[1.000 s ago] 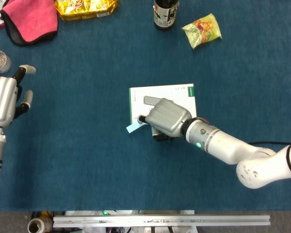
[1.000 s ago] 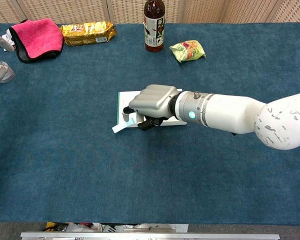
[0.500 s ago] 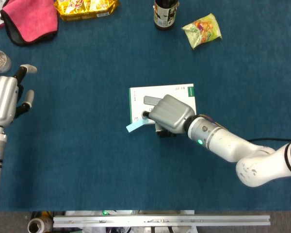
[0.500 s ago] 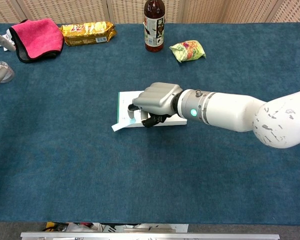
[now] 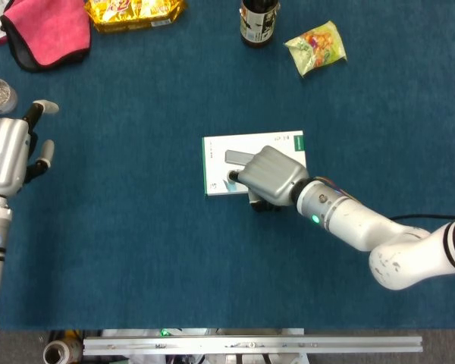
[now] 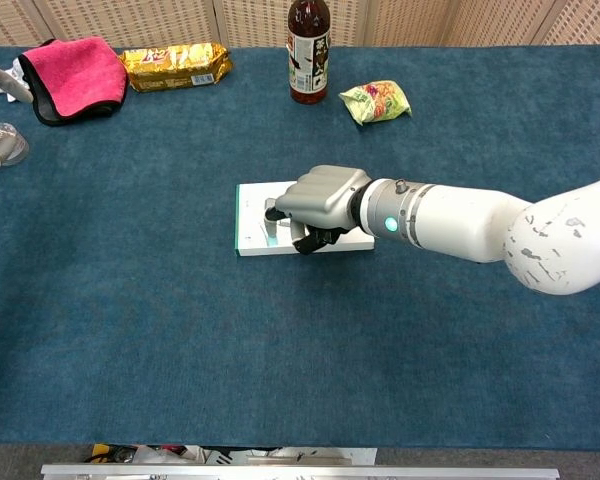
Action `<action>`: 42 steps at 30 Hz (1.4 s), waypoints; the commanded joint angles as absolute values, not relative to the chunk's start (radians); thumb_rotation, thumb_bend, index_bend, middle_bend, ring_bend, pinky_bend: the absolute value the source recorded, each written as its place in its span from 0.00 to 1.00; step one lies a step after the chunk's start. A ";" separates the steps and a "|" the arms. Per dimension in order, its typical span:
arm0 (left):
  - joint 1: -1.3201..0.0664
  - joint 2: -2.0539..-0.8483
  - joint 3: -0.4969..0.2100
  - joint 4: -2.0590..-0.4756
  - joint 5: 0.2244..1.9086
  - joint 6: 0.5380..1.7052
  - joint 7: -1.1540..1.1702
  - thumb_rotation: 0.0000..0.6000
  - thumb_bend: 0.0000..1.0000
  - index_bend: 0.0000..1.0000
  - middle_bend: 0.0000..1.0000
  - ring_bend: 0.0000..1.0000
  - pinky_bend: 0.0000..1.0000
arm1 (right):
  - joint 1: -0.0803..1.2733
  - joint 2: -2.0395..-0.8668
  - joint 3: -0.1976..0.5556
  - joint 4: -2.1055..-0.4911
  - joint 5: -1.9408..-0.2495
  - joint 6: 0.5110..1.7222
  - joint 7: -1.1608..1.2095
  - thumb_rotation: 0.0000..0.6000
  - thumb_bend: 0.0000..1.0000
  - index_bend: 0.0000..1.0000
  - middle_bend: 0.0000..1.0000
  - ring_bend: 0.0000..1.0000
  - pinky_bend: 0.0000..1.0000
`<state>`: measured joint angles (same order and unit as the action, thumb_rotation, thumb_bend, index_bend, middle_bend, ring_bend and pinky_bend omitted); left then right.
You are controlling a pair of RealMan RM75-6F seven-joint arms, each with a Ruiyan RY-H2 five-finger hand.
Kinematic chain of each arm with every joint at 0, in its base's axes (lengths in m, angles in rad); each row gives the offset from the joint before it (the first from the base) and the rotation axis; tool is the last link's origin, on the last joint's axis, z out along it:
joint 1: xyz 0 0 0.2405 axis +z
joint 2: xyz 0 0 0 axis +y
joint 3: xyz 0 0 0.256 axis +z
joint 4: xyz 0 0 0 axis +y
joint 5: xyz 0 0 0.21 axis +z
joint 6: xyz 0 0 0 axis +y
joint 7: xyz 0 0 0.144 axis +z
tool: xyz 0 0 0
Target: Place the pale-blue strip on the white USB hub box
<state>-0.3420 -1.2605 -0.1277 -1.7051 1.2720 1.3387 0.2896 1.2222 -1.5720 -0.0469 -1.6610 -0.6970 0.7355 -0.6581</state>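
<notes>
Strip tail no longer pokes past the lower-left corner of the white USB hub box (image 5: 221, 164); half a second ago you had it hanging over onto the table (image 5: 136, 250). Your right hand (image 5: 268, 176) has slid it inward, so the pale-blue strip (image 6: 271, 240) now appears only as a sliver under the fingers (image 6: 272, 211), lying on the box lid. Placement is still under way. Fingers are curled down over the lid; whether they still pinch the strip I cannot tell. Your left hand (image 5: 6, 155) waits well apart, fingers spread, holding nothing.
</notes>
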 commanded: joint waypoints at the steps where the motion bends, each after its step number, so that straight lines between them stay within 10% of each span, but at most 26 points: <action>1: -0.341 -1.260 -0.128 -1.705 1.273 1.339 0.291 1.00 0.39 0.31 0.96 0.98 1.00 | 1.216 -1.560 -0.044 -1.679 -0.715 0.750 -0.649 0.48 1.00 0.27 1.00 1.00 1.00; 42: -0.329 -1.253 -0.137 -1.713 1.250 1.330 0.291 1.00 0.39 0.30 0.96 0.98 1.00 | 1.220 -1.589 -0.058 -1.674 -0.731 0.751 -0.638 0.58 1.00 0.27 1.00 1.00 1.00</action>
